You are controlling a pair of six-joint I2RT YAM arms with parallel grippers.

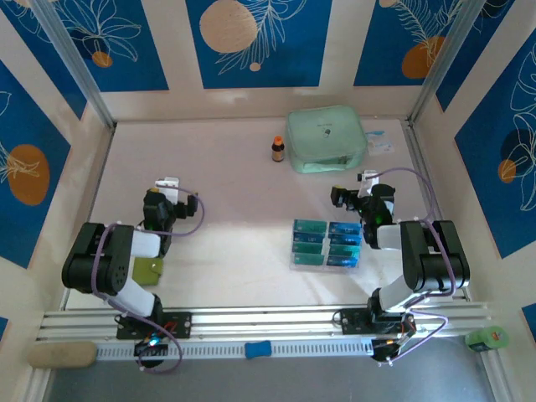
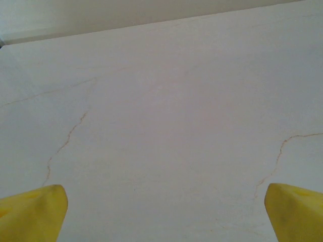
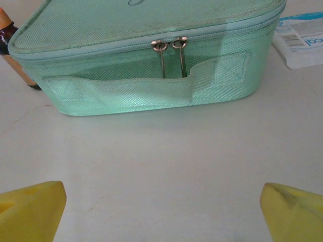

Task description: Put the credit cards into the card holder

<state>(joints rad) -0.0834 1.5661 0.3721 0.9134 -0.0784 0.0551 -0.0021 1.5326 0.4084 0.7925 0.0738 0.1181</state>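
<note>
Your right gripper [image 3: 161, 214] has its yellow fingertips [image 3: 31, 209] spread wide with nothing between them, above bare table [image 3: 161, 161]. Straight ahead of it stands the mint-green zip case [image 3: 151, 60], with two zip pulls [image 3: 170, 50] hanging side by side on its front. A brown bottle [image 3: 10, 45] sits at the case's left end and a white packet [image 3: 303, 43] at its right, both cut off by the frame edge.

Your left gripper [image 2: 164, 214] is likewise spread and empty, with pale, crack-veined tabletop ahead of it.

From above, the credit cards [image 1: 327, 241] lie in two columns in a clear tray [image 1: 295, 265], just left of your right arm. They are too small to count surely. The card holder [image 1: 149, 270] lies beside your left arm near its base, partly hidden under it. It looks folded, though you cannot be sure.
</note>
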